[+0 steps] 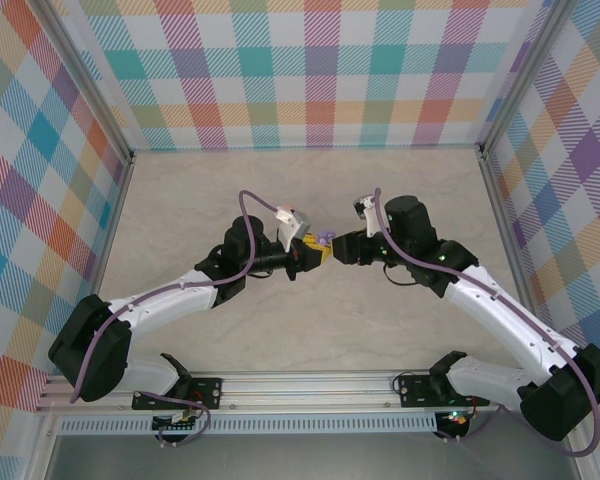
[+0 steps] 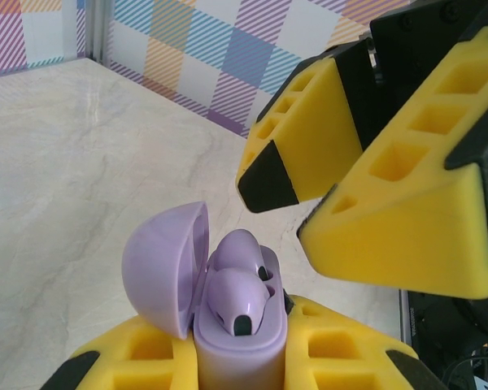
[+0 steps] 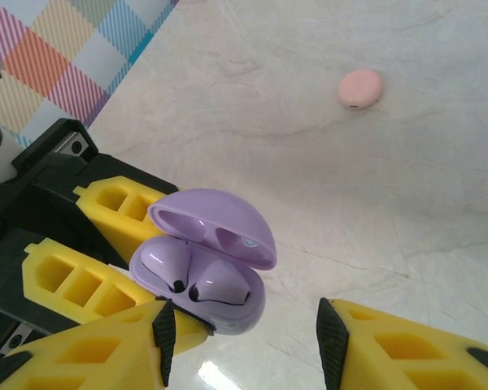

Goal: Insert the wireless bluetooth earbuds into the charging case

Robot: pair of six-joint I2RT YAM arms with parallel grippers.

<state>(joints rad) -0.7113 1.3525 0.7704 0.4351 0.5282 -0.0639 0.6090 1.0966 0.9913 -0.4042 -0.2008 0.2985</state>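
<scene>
Pale marbled tabletop (image 1: 310, 330) w/ plaid walls (image 1: 310, 70) round it. L gripper (image 1: 311, 253) is clamped tight on the lilac charging case (image 3: 228, 236) near table centre, lid flipped open. R gripper (image 1: 345, 247) sits just beside the case, jaws partly apart, nothing btwn them. Closed pink case (image 3: 360, 88) lies well apart on the table. Two lilac earbuds (image 3: 220, 284) sit in the open case's wells.

Plaid walls (image 1: 320, 70), pale marbled tabletop (image 1: 310, 340)
</scene>
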